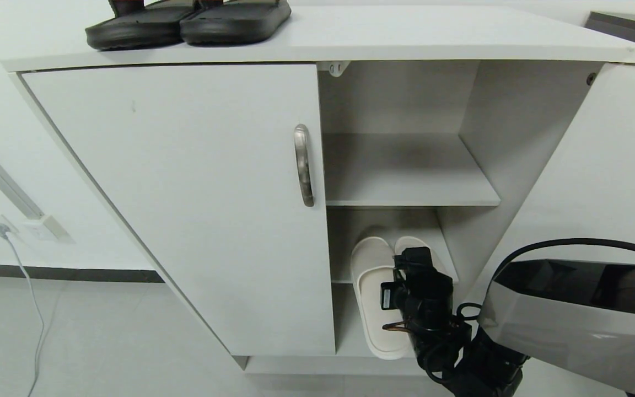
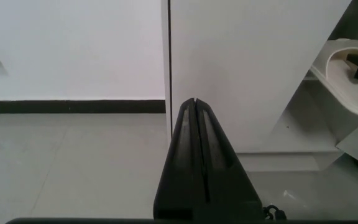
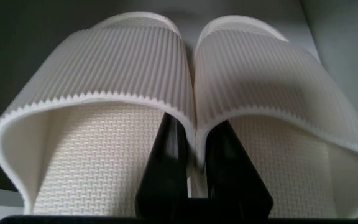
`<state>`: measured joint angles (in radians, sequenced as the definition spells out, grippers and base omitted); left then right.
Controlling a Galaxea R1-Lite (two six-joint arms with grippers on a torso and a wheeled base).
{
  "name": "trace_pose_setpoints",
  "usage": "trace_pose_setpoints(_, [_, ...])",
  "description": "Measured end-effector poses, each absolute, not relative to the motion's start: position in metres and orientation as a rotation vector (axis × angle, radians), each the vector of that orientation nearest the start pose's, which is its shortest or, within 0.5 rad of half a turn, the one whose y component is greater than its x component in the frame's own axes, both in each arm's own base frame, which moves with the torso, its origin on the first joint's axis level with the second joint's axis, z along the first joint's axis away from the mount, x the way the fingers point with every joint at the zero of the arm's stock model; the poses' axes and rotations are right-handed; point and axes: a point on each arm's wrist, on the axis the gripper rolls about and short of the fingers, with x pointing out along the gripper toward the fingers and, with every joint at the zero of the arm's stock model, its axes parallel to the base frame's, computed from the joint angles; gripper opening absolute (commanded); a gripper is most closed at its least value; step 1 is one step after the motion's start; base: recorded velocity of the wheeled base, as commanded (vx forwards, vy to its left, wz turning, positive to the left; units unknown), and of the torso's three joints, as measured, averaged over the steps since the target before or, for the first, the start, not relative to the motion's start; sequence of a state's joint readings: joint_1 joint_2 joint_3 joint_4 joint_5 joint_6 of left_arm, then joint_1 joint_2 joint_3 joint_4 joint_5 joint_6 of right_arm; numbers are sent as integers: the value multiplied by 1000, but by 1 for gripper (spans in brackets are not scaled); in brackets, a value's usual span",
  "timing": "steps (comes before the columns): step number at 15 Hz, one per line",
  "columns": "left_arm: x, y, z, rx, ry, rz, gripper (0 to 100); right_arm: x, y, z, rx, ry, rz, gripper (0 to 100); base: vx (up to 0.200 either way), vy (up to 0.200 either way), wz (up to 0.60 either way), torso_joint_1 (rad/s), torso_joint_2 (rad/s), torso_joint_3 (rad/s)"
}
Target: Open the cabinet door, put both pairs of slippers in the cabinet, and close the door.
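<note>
Cabinet, white: in the head view we log its left door shut, with a metal handle at its inner edge, and its right door swung open. Black slippers, one pair, sit side by side on the cabinet top. White slippers, one pair, lie in the lower part of the open compartment, below the upper shelf, toes inward and heels jutting past the front edge. Right gripper sits on them from the heel side.

Left wrist view: we note the left gripper with its jaws pressed flat together and gripping nothing. It is above the floor, well back from the shut left door. The white slippers overhang their shelf farther off.

Right wrist view: we list the right gripper with one finger inside each of the white slippers. Its jaws are narrow, pinching the two adjoining inner walls together. The pair touches along that seam.
</note>
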<state>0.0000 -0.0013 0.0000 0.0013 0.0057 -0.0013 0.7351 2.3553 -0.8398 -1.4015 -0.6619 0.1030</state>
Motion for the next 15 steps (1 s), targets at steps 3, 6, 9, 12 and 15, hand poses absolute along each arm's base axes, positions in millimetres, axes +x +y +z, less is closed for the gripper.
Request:
trace_pose_setpoints(3, [-23,0,75,-1,0,6,0,303,255,31,29,91,68,0,0,0,0,0,0,0])
trace_pose_setpoints(6, [-23,0,75,-1,0,6,0,307,256,33,23,96,64,0,0,0,0,0,0,0])
trace_pose_setpoints(9, [-23,0,75,-1,0,6,0,321,260,39,18,106,53,0,0,0,0,0,0,0])
trace_pose_setpoints(12, [-23,0,75,-1,0,6,0,341,263,51,20,111,30,0,0,0,0,0,0,0])
trace_pose_setpoints(15, [-23,0,75,-1,0,6,0,360,266,62,44,81,11,0,0,0,0,0,0,0])
